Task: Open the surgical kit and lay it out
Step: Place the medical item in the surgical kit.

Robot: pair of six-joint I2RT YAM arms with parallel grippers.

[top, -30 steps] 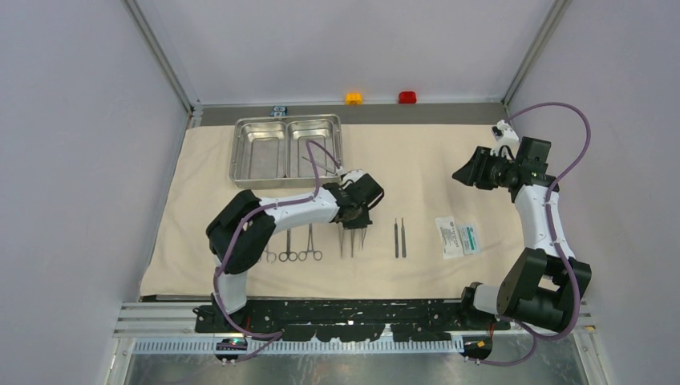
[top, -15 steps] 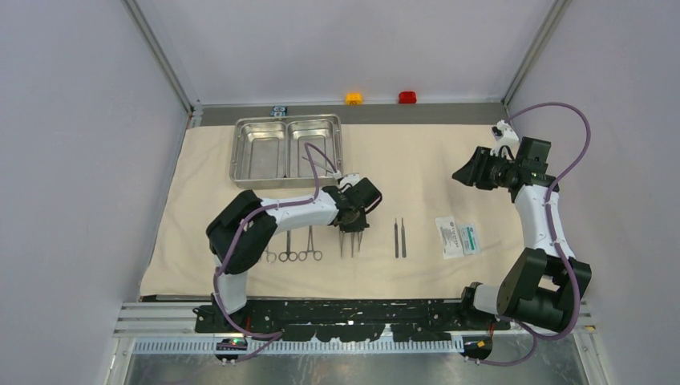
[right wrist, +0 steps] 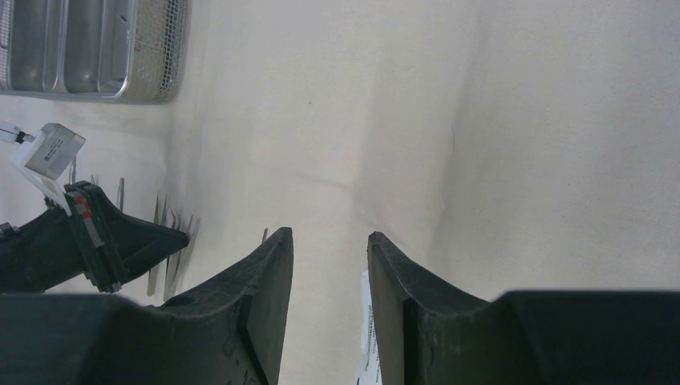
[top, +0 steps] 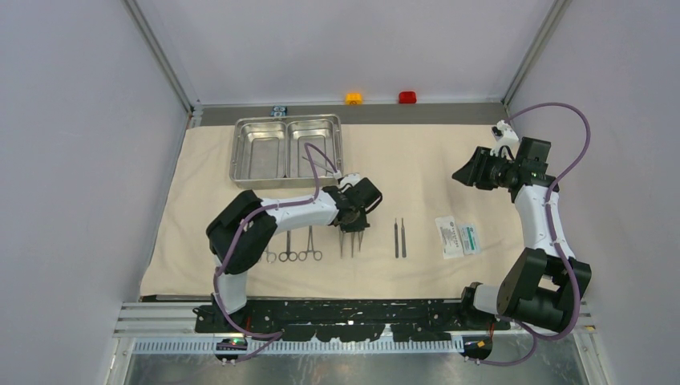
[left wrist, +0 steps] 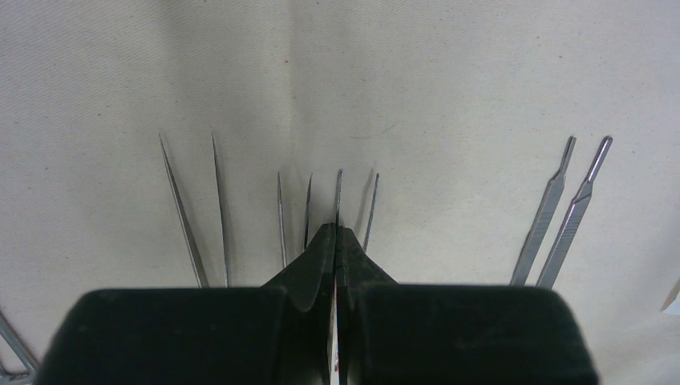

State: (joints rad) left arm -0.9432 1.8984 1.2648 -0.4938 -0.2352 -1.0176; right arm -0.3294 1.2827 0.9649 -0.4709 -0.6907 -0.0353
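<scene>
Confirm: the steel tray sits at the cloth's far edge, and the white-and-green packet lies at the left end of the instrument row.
One error: the packet lies at the right end of the row, beyond the two straight tools, as the top external view shows. The steel tray does sit at the cloth's far edge.

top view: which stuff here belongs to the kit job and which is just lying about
Kit job: cloth wrap, steel tray, ring-handled forceps, tweezers, straight tools, packet.
Lying about: orange button, red button, black-and-blue block.
</scene>
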